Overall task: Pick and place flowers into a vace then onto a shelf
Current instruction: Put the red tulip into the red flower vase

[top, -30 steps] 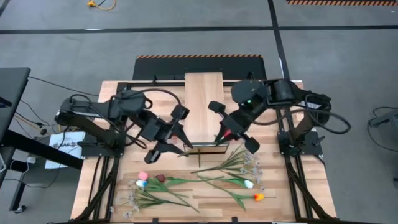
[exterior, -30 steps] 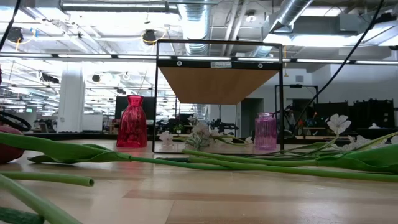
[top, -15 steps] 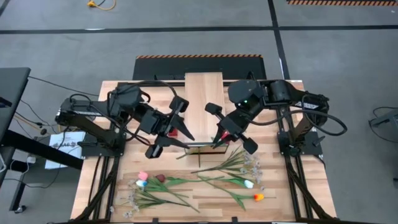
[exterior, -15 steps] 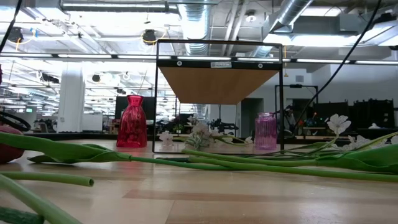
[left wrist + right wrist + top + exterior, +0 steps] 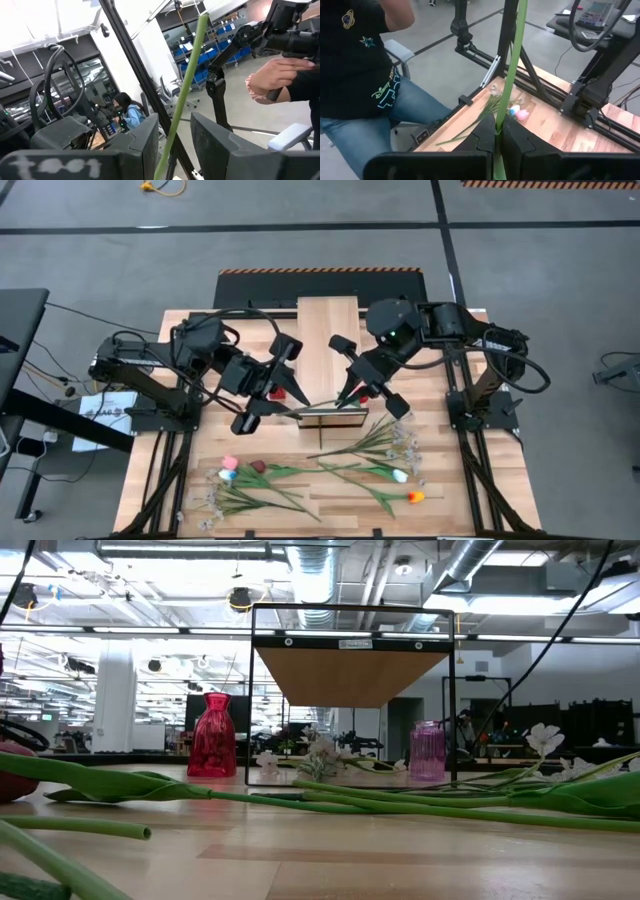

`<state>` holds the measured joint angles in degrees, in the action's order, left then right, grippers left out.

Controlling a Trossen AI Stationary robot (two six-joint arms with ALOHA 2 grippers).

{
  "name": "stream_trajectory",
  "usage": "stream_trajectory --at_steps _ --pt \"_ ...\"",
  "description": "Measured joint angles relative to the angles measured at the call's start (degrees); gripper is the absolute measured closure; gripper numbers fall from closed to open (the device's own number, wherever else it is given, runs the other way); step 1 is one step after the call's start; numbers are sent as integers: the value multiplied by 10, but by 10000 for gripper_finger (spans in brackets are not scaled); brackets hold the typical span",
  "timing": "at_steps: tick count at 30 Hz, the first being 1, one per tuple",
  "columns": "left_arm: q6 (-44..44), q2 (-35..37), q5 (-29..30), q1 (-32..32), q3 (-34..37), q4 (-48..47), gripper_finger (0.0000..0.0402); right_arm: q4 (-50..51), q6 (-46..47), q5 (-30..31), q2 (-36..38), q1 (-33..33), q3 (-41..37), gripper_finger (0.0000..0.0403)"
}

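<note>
Both grippers hang over the near end of the shelf (image 5: 328,340), each on a long green flower stem. My left gripper (image 5: 275,388) has a stem (image 5: 186,82) rising between its fingers. My right gripper (image 5: 352,398) is shut on a stem (image 5: 514,60). From above, a thin stem (image 5: 312,409) seems to run level between them, and its red blossom shows beside my right gripper. Several more flowers (image 5: 300,480) lie flat on the near tabletop. A red vase (image 5: 212,735) stands left of the shelf frame, and a purple vase (image 5: 427,751) stands under the shelf at its right. My left gripper has the stem's bare shaft (image 5: 169,142) between its two fingers, which lie across it. The stem is clear of the table and runs on past the fingers. My right gripper pinches the bare shaft (image 5: 498,122) between its two shut fingers, slanting down from the table's right. The stem crosses the fingers and is clear of the table.
The shelf's thin black frame (image 5: 250,690) stands right below both grippers. A seated person (image 5: 355,75) is beyond the table's right edge, and a hand (image 5: 270,80) shows beyond the right arm. Tulips (image 5: 400,475) and pale sprays (image 5: 405,445) cover the near table.
My left gripper has tipped its fingers upward a little, still on the stem. My right gripper has drifted slightly toward the table's left and far side, still shut on the stem. The flowers on the table and both vases have stayed where they were.
</note>
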<state>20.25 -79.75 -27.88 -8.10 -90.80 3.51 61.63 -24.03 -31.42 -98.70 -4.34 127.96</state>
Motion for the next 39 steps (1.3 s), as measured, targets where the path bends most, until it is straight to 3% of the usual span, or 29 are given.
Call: stream_trajectory --at_steps 6,13,23,26,39 --pt "19 0 0 0 0 -8 313 0 0 0 0 0 0 397" --pt "67 0 18 -6 0 -26 393 5 0 0 0 0 0 397" --pt "78 0 33 -8 0 -28 400 9 0 2 0 0 0 392" --pt "81 0 50 -9 0 -36 401 9 20 36 0 0 0 374" --pt "96 0 194 -9 -14 -126 401 76 80 130 16 21 1 288"
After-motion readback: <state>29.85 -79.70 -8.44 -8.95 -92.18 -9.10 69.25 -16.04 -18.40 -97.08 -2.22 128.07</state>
